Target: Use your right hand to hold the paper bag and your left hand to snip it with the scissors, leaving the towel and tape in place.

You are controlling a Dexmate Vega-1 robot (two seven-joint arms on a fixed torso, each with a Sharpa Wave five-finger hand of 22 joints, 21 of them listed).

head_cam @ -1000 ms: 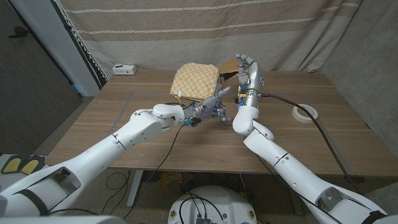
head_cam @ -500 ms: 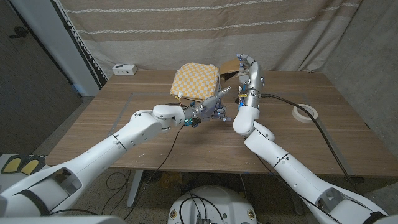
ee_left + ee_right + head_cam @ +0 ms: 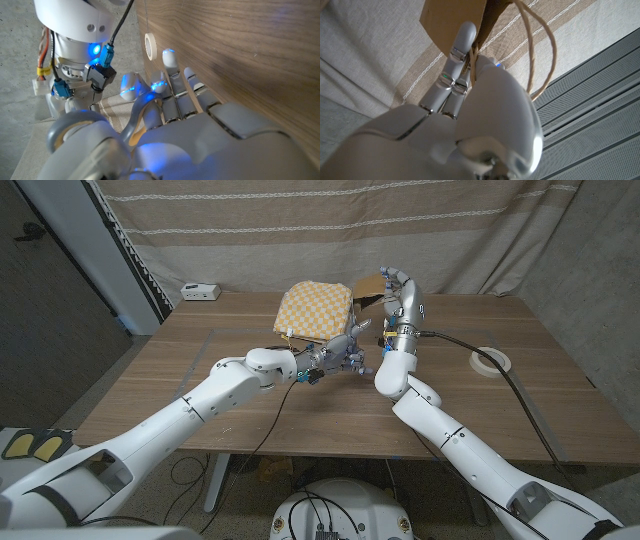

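One brown paper bag [image 3: 366,286] with twine handles [image 3: 540,55] hangs above the far side of the wooden table [image 3: 200,395], its handles gripped by the raised right hand [image 3: 397,287]. The left hand [image 3: 343,352] hovers just before it; whether it holds scissors cannot be told. One yellow checked cloth towel [image 3: 315,308] lies behind, and one white tape roll [image 3: 492,361] sits far right.

Scissors perhaps hidden behind left robot hand [image 3: 345,352]

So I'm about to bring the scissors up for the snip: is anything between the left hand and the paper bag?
Nothing visible. The left hand sits just below the paper bag held up by the right hand; the towel lies beside that path.
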